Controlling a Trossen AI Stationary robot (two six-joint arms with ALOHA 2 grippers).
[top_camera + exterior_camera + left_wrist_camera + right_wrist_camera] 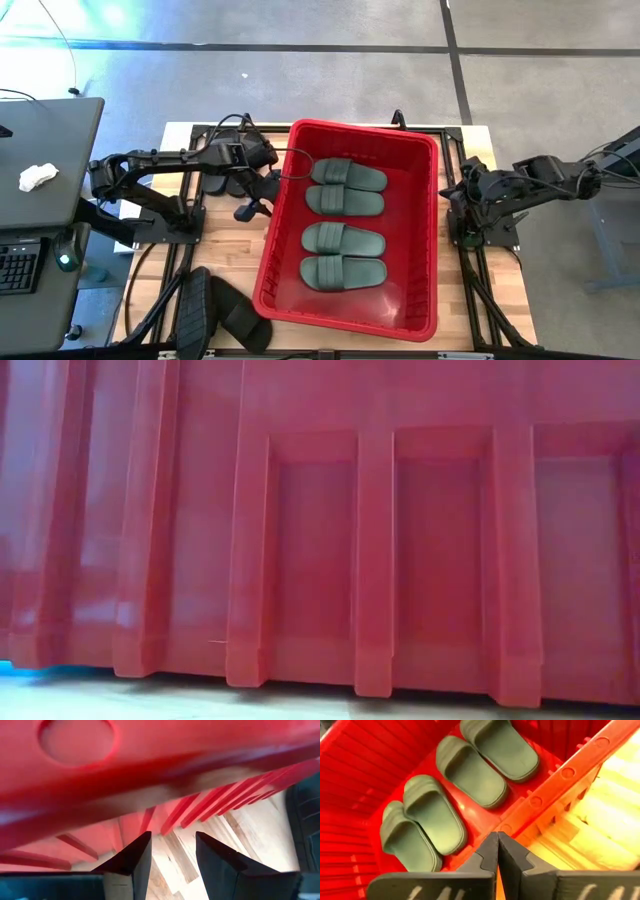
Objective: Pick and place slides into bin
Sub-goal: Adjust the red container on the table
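Red plastic filled the low view: the ribbed outer wall of the bin [360, 540] stood right before that camera, resting on the wooden counter [300, 705].

From the left wrist camera, two dark fingers [135, 862] of the left hand [172, 855] stood partly apart, with nothing between them, only the wood of the counter [175, 855] showing in the gap. The rolled rim and the ribs of the bin [150, 785] were very close above and in front of these fingers. In the high view, the left hand [262, 180] was at the left side of the bin [290, 170], just beside its wall, over black slides [235, 183] that lay on the counter [215, 245] there. It did not touch them.

The right hand [497, 852] had its fingers pressed together and held nothing. It was near the right rim of the bin [560, 785], looking into it. In the high view, the right hand [462, 215] was just beside the right rim of the bin.

Inside the bin lay four dark green slides [345, 228], side by side in two pairs, straps up. Two more black slides [215, 310] lay on the counter near the lower left corner of the bin. A dark desk [40, 160] with a white cloth [36, 177] stood to the left.
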